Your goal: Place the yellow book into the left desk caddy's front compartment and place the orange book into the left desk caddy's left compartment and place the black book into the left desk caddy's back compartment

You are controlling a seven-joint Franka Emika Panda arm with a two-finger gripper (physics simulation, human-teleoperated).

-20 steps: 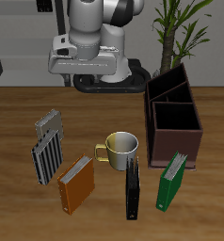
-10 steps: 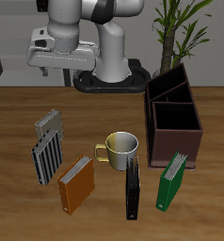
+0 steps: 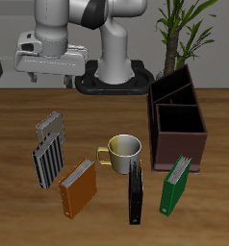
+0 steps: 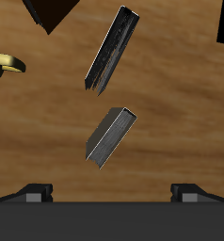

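Observation:
The yellow book (image 3: 50, 125) is small and greyish and lies on the table; in the wrist view (image 4: 109, 135) it lies below the hand. My gripper (image 3: 51, 79) hangs high above the table's back, farther back than this book, open and empty; its fingertips (image 4: 34, 191) stand wide apart. The orange book (image 3: 78, 186) and the black book (image 3: 136, 190) stand near the front edge. The left desk caddy (image 3: 172, 89), dark brown with dividers, stands at the back, far from the gripper.
A black-and-grey striped book (image 3: 49, 157) lies just in front of the yellow book and shows in the wrist view (image 4: 112, 49). A mug (image 3: 122, 150) stands mid-table. A green book (image 3: 176, 183) stands in front of the left caddy.
The arm has swung sideways along the table's back, away from the caddy, to the side where the yellow book lies. No object has moved.

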